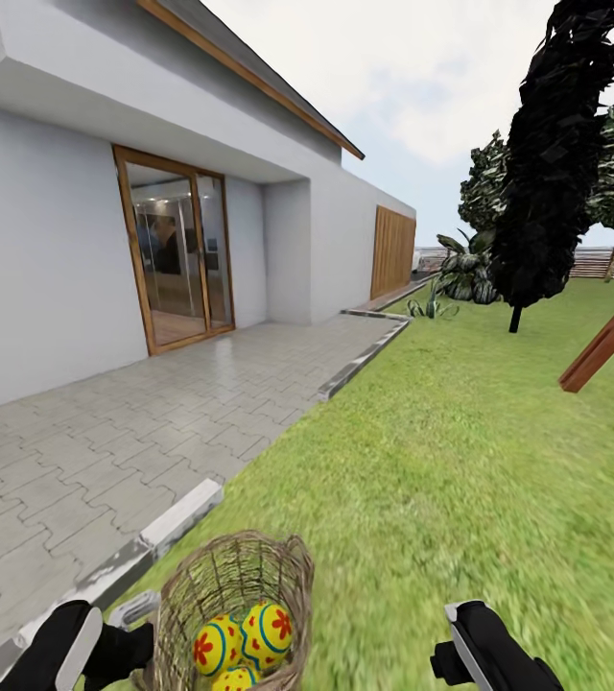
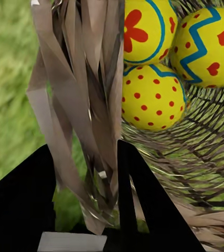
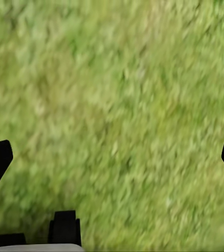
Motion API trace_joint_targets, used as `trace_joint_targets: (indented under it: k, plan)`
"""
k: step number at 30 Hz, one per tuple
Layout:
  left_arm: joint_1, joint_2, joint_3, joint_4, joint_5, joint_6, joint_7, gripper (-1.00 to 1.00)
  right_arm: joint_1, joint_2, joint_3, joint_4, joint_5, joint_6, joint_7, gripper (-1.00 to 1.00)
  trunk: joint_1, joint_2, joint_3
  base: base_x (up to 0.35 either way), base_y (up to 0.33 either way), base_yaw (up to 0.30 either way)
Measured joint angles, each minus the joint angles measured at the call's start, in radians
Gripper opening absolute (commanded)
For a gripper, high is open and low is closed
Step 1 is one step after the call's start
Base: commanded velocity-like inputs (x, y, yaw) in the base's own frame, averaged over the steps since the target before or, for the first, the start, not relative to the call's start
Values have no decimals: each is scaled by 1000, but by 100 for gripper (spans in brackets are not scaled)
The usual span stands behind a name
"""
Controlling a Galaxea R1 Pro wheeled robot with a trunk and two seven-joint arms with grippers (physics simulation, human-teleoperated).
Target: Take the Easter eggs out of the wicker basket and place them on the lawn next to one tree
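Left gripper (image 2: 85,173) clamps the wicker basket (image 1: 235,585) by its rim, three Easter eggs (image 2: 152,97) inside. Right gripper (image 3: 112,157) hangs wide apart over the lawn (image 1: 460,451).

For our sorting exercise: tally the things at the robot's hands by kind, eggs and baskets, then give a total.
Eggs: 3
Basket: 1
Total: 4
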Motion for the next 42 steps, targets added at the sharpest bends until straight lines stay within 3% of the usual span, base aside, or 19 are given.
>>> trace_joint_targets:
  k: [3, 7, 11, 15, 21, 24, 27, 42]
  plan:
    - [0, -1, 0, 2, 56, 0, -1, -100, 0, 0, 1, 0, 0, 0, 0, 100, -12, 21, 10, 0, 0, 0]
    - [0, -1, 0, 4, 14, 0, 0, -100, 0, 0, 1, 0, 0, 0, 0, 100, -27, 49, 22, 0, 0, 0]
    - [0, -2, -1, 5, 44, 0, -1, -100, 0, 0, 1, 0, 0, 0, 0, 100, -42, 77, 35, 0, 0, 0]
    - [0, -3, -2, 9, 24, -1, 0, -100, 0, 0, 1, 0, 0, 0, -1, 100, -58, 105, 47, 0, 0, 0]
    - [0, -6, -3, 10, 35, -1, 0, -100, 0, -1, -1, 0, -1, 0, -1, 100, -81, 147, 66, 0, 0, -29]
    - [0, -6, -3, 11, 21, -2, 0, -100, 0, -5, -4, -2, -10, 0, 2, 100, -92, 168, 75, 0, 0, -259]
    - [-1, -7, -3, 11, 37, -2, -1, -100, 0, -6, -3, -2, -4, 0, 0, 100, -104, 189, 85, 0, 0, -285]
    - [0, -22, -2, 13, 34, -3, 0, -100, 0, -12, -7, -10, -10, 2, 0, 100, -157, 287, 129, 0, 0, -287]
